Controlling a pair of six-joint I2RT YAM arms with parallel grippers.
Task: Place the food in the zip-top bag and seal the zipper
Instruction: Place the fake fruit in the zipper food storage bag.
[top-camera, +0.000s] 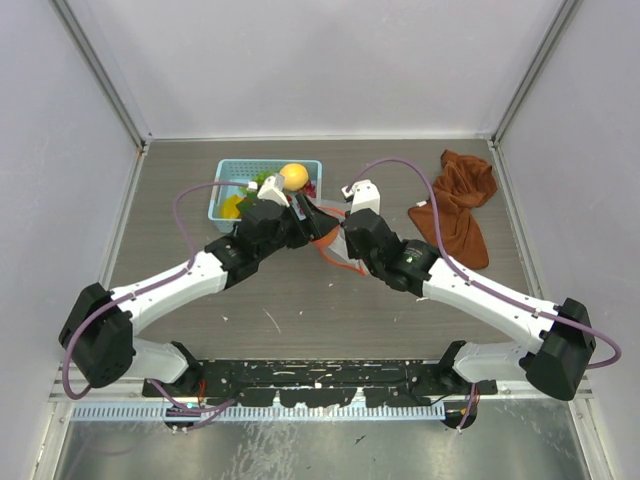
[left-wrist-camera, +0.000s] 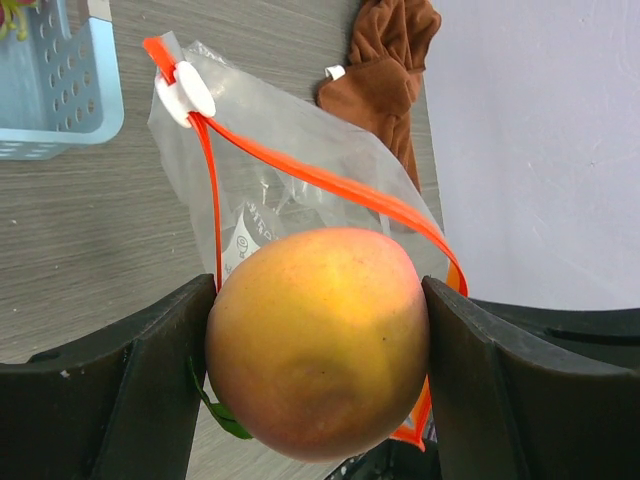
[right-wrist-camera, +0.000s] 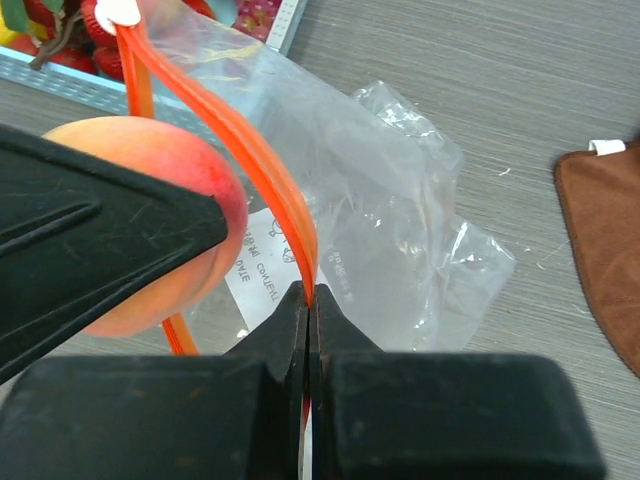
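From above I can barely make out the zip-top bag (top-camera: 340, 258) on the table (top-camera: 300, 320). My left wrist shows the left gripper (left-wrist-camera: 318, 300) clamped on the yellow-orange peach (left-wrist-camera: 318, 360) at the bag's open mouth. Only the right wrist shows the right gripper (right-wrist-camera: 308, 297) pinched tight on the zipper (right-wrist-camera: 250, 155).

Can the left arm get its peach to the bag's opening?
Probably yes. The right gripper pinches the zipper, so the bag gapes open, and the left gripper holds the peach right there with nothing between.

Light-blue basket (top-camera: 232, 178) on table (top-camera: 300, 310); crumpled brown cloth (top-camera: 460, 205), seemingly tagged, well apart.
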